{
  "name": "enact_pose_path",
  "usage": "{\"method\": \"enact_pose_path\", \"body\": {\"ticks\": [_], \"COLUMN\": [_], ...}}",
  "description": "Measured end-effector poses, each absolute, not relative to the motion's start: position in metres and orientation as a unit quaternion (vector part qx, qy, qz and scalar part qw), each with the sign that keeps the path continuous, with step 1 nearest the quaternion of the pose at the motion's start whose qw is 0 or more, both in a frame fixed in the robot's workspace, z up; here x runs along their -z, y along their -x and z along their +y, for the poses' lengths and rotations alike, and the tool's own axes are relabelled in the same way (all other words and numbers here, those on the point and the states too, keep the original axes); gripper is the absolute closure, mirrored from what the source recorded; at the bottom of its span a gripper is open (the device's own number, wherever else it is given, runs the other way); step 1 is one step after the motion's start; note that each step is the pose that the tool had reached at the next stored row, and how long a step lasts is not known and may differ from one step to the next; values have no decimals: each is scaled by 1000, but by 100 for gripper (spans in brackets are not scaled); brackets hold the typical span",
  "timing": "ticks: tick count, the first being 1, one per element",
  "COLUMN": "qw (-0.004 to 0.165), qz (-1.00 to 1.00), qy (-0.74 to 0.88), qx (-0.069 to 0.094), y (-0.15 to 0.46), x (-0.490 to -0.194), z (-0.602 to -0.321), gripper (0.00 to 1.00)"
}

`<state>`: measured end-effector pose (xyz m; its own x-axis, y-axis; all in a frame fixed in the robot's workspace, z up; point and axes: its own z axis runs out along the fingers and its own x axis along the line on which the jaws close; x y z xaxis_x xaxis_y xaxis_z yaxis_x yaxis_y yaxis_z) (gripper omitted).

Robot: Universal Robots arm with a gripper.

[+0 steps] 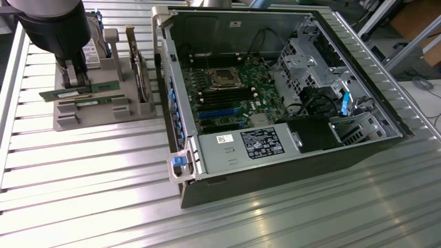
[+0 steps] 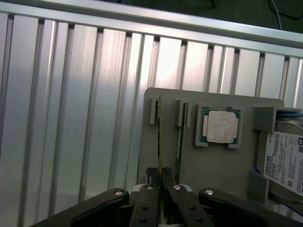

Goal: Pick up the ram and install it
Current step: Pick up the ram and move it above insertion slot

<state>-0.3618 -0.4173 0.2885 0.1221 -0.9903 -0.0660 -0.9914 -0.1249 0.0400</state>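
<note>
— Where is your hand?
— Upper left of the exterior view, over the grey holder on the slatted aluminium table. My gripper is clamped on the ram, pinching the green stick near its middle.
— Is it free of its slot?
— I can't tell. It lies slightly tilted along the holder's top. In the wrist view my fingers squeeze it edge-on. The second ram stick is just beside it, then the CPU chip, then the Toshiba hard drive.
— And the computer?
— It is to the exterior view's right of the holder. The open computer case shows its motherboard, with the power supply along the near edge.
</note>
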Motion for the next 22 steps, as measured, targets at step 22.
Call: {"method": "enact_pose_path", "body": {"ticks": [22], "qw": [9], "qz": [661], "qy": [749], "qx": [-40], "y": [362], "x": [-295], "z": [-417], "gripper": [86]}}
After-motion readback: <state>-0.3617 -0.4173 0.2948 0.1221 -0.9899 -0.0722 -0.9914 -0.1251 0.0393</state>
